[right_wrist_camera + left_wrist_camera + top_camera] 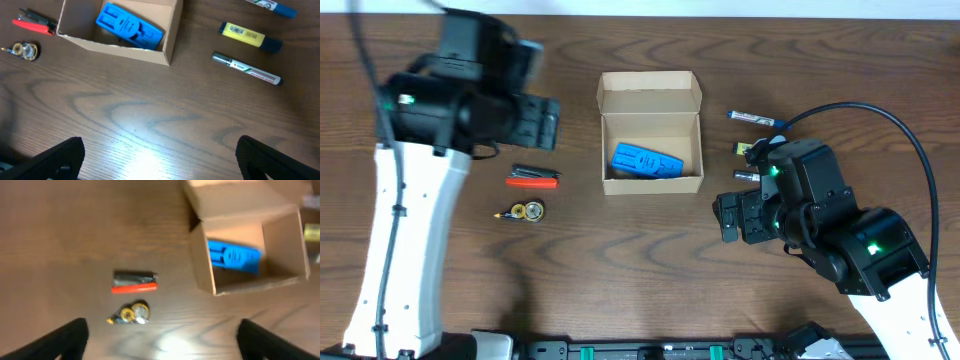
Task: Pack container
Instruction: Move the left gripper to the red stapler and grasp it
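The tan cardboard container (651,146) stands open at the table's middle, lid flap back, with a blue plastic tool (646,162) inside; it also shows in the left wrist view (250,255) and right wrist view (120,27). A red-and-black tool (534,178) and a small yellow-and-silver item (524,211) lie left of it. Three markers lie right of it: blue (756,118), yellow (249,36), silver (246,68). My left gripper (161,340) is open and empty above the left items. My right gripper (159,157) is open and empty over bare table right of the box.
The wooden table (640,270) stretches around the box. My left arm (405,230) stands along the left side and my right arm (860,250) at the lower right, with a black cable arching over it.
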Robot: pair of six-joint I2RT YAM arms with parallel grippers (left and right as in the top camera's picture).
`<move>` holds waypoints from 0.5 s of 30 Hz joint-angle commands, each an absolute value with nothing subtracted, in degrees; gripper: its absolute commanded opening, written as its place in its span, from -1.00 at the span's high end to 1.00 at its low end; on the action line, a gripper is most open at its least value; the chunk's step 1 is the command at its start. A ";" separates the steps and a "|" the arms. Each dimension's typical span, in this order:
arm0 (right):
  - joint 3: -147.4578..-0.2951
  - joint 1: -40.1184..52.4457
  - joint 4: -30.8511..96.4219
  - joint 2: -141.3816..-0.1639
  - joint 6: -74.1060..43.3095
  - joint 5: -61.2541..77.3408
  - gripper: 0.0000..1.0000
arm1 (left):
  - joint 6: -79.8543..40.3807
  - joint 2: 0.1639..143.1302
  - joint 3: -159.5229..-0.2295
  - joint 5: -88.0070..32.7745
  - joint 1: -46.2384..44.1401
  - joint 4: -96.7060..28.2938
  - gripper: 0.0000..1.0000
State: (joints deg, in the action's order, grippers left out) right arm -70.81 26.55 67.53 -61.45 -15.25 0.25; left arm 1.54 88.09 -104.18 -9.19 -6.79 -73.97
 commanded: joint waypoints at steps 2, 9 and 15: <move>-70.89 26.70 67.55 -61.41 -14.52 0.27 -0.98 | -5.80 88.31 -104.25 -13.08 -2.52 -74.52 -0.44; -70.89 26.70 67.55 -61.41 -14.52 0.27 -0.99 | -8.62 89.03 -103.94 -13.56 -1.89 -75.29 -0.91; -70.89 26.70 67.55 -61.41 -14.50 0.27 -0.99 | -18.24 91.24 -100.66 -8.49 -1.89 -74.00 -0.91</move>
